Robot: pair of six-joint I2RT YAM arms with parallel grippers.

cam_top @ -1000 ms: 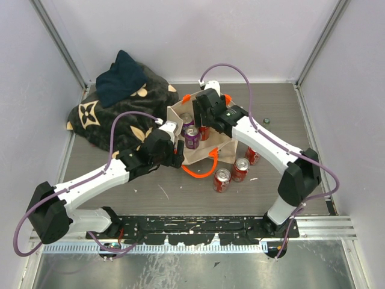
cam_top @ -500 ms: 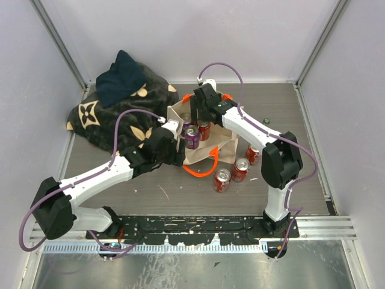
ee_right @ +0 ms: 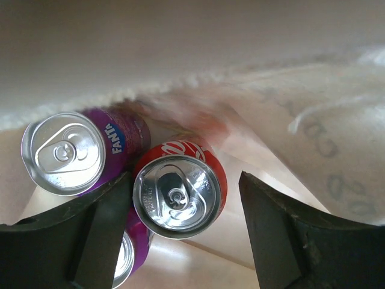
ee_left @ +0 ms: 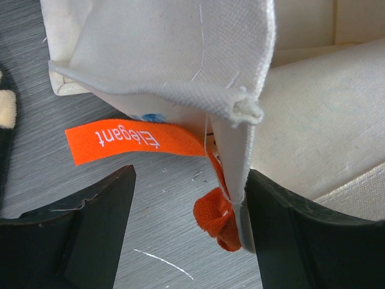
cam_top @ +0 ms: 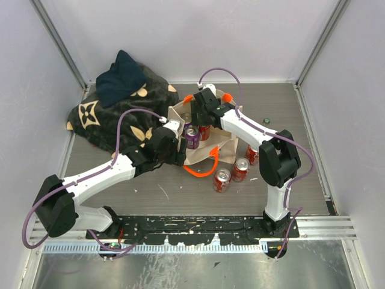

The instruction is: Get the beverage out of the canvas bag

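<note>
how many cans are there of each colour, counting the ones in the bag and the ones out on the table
red cans: 4
purple cans: 2
total: 6 cans, 3 in the canvas bag and 3 out on the table

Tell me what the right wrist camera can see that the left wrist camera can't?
Only the right wrist view looks inside: a red cola can with a silver top sits between the fingers of the open right gripper, with a purple Fanta can beside it. Only the left wrist view shows the orange fabric label reading Elegant and the grey wooden table. Both show the beige canvas bag; the left gripper is open too.
</note>
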